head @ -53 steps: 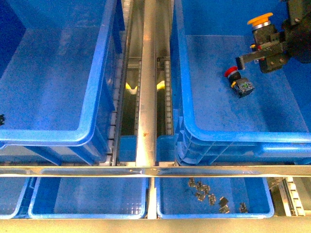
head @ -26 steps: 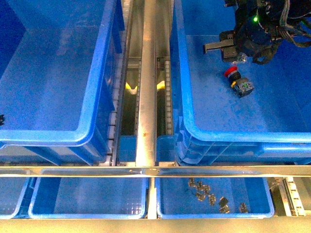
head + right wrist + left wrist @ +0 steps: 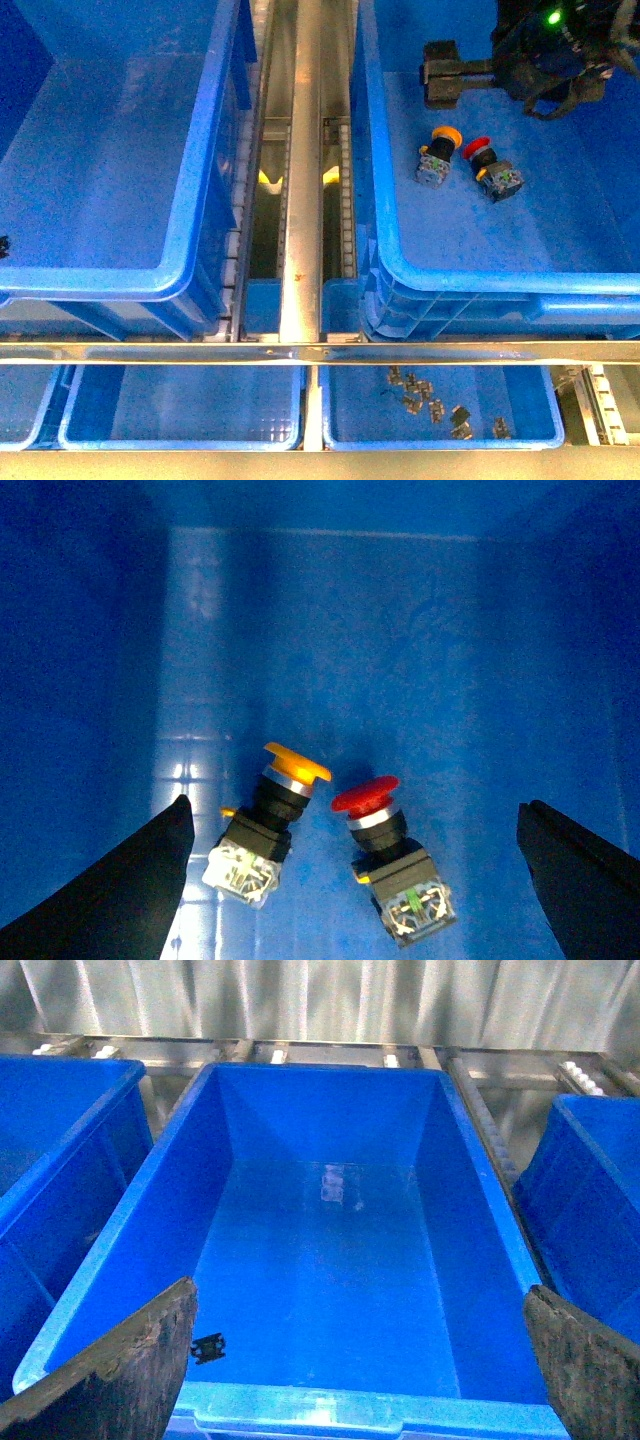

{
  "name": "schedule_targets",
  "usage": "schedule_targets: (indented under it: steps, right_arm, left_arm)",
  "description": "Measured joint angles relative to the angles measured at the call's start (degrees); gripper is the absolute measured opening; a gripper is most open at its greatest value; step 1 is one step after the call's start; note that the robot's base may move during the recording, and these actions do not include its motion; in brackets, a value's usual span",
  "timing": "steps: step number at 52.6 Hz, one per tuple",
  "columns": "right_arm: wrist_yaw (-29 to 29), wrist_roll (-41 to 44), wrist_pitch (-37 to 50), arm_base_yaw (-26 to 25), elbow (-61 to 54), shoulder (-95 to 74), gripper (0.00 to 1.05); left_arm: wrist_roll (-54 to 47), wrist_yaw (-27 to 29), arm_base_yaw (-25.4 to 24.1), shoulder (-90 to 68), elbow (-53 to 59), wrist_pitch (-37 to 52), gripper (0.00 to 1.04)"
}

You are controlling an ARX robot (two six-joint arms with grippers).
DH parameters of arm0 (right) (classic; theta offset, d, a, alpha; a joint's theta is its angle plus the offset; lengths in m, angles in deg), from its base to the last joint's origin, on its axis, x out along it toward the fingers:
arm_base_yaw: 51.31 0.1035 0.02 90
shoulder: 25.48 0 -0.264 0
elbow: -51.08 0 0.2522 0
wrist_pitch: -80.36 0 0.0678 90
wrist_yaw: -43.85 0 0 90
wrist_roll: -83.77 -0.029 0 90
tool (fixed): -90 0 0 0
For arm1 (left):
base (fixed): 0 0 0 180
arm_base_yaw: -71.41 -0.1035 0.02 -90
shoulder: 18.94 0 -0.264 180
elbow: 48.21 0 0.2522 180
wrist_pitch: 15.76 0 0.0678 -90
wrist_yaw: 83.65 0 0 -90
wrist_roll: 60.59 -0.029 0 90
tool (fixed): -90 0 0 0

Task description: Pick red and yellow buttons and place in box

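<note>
Currently my right gripper (image 3: 440, 75) hangs over the far part of the box (image 3: 470, 280), jaws spread wide, nothing between them. In the right wrist view both fingers (image 3: 110, 890) sit at the frame's edges with the box floor showing between them.

Yellow button (image 3: 436, 158) and red button (image 3: 493, 170) both lie on the box floor, tipped on their sides, just beside each other but not touching. Yellow one is nearer the box's left wall. Right wrist view confirms it: yellow button (image 3: 268, 825) and red button (image 3: 388, 855) side by side, caps pointing the same way, block bodies behind them.

My left gripper (image 3: 360, 1380) is spread too, holding nothing. It looks down into a second blue bin (image 3: 110, 1250), which holds only a small black part (image 3: 208, 1347) near its rim.

Front view also shows a lower tray (image 3: 545, 420) with a few small metal parts (image 3: 430, 405) in it.
</note>
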Motion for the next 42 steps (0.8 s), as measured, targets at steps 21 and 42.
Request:
schedule_targets:
  steps: [21,42]
  right_arm:
    - [-1.3,-15.5,-6.0,1.3,-40.1,46.5,0.98]
    - [-7.6,1.8,35.3,-0.7,-63.6,64.7,0.46]
  left_arm:
    - [0.0,0.0,0.0,0.0,0.0,0.0,0.97]
    - [0.0,0.0,0.0,0.0,0.0,0.0,0.97]
